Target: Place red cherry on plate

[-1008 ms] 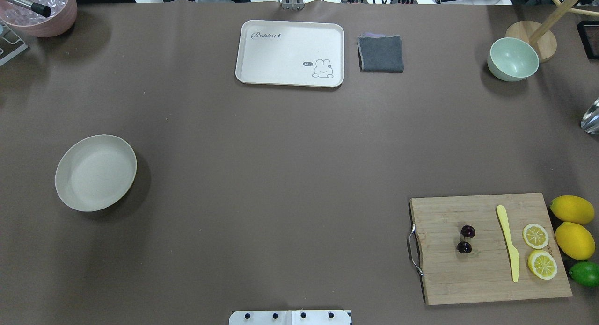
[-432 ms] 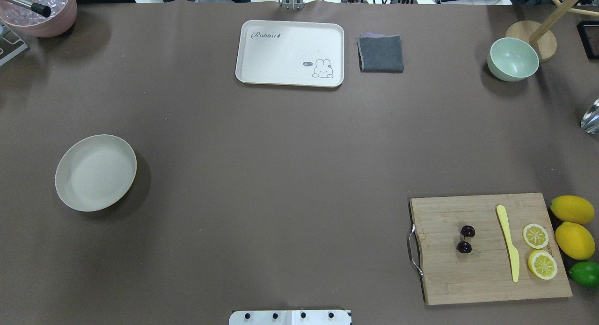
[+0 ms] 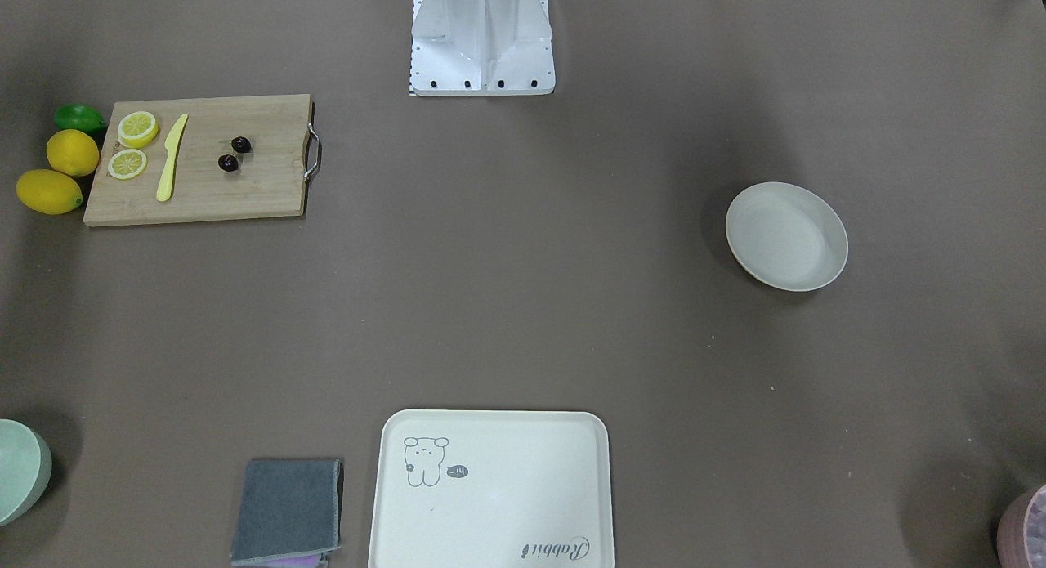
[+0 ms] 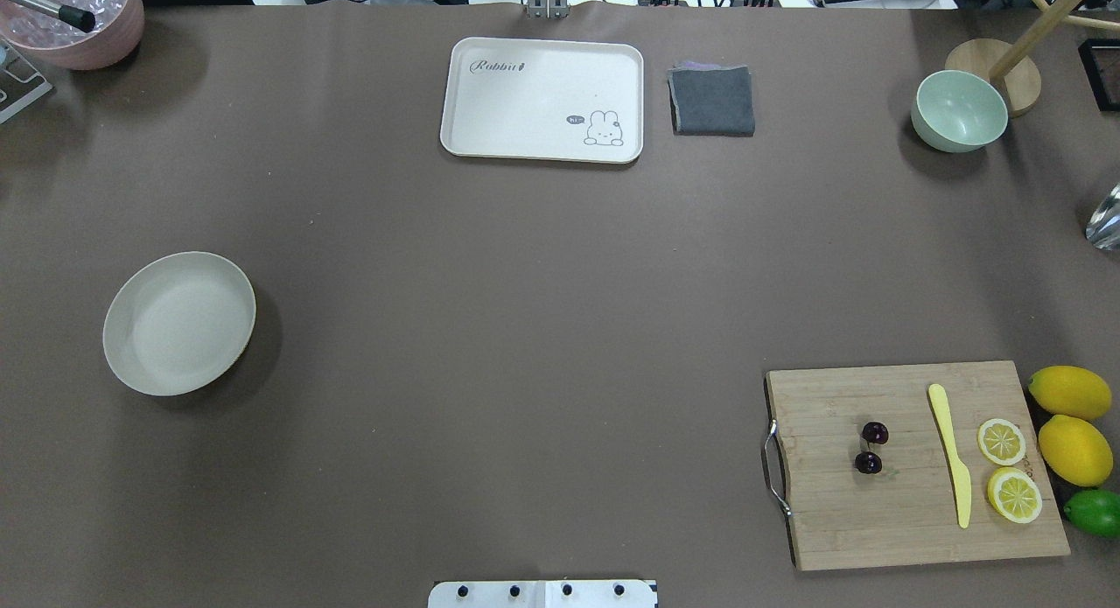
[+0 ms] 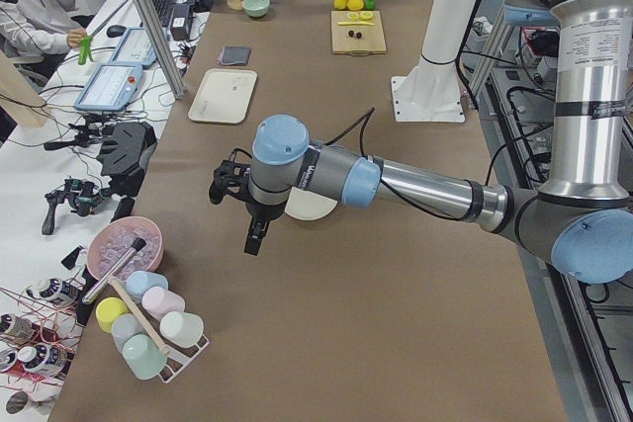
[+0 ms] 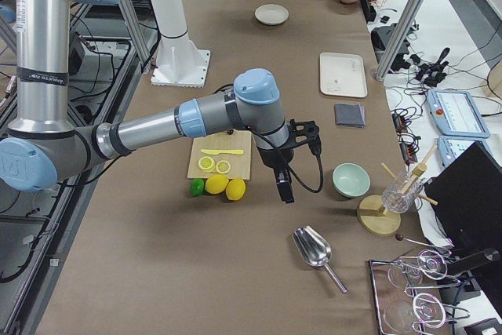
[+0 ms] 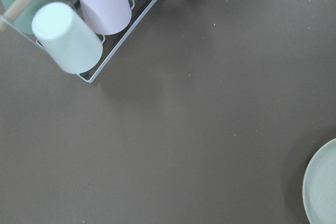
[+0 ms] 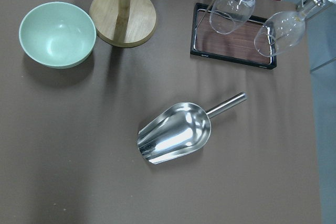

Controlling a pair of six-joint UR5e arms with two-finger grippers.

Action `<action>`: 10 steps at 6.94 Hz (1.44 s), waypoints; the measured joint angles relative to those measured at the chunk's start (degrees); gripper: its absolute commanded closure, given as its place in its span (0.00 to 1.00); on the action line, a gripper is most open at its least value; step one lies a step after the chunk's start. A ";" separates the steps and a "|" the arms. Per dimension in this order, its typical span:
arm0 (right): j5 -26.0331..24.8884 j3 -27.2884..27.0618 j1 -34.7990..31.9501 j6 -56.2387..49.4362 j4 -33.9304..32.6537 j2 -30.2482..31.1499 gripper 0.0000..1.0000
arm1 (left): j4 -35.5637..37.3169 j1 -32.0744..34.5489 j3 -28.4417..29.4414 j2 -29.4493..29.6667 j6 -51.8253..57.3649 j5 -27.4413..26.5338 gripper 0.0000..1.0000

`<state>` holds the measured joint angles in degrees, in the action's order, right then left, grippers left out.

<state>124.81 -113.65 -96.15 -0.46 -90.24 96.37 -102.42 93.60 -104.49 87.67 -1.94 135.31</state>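
Observation:
The red cherry [image 4: 871, 448], two dark glossy fruits on one stem, lies on the wooden cutting board [image 4: 910, 520] at the near right; it also shows in the front view [image 3: 234, 154]. The off-white plate [image 4: 179, 323] sits with nothing on it at the left, seen from the front as well [image 3: 786, 236]. My left gripper [image 5: 255, 236] hangs above the table beside the plate [image 5: 315, 209], near the cup rack. My right gripper [image 6: 283, 187] hovers past the board's far end, near the lemons. Only the side views show the grippers, so I cannot tell whether either is open or shut.
On the board lie a yellow knife [image 4: 951, 455] and two lemon slices [image 4: 1001, 441]; two lemons [image 4: 1069, 392] and a lime [image 4: 1094, 512] sit beside it. A cream tray [image 4: 542, 99], grey cloth [image 4: 712, 100] and green bowl [image 4: 959, 111] line the far side. A metal scoop [image 8: 176, 132] lies right.

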 measured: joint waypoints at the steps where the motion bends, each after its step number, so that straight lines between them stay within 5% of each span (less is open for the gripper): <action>1: 3.33 0.28 -0.36 0.05 0.23 0.62 0.00 | -2.37 0.05 0.31 -0.16 0.07 0.51 0.01; 6: 13.88 3.12 2.09 8.56 11.54 5.06 0.00 | -11.07 -5.95 2.38 -2.02 -0.45 7.99 0.01; 8: 13.08 3.08 8.25 16.82 12.72 5.02 0.00 | -13.34 -14.62 5.35 -2.06 -5.59 8.22 0.01; 10: 11.67 3.18 12.46 22.18 14.82 5.18 0.00 | -25.02 -21.17 12.47 -1.61 -14.91 7.51 0.06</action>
<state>136.48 -110.47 -83.70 21.72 -75.42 101.54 -127.44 72.43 -92.02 86.06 -16.86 142.82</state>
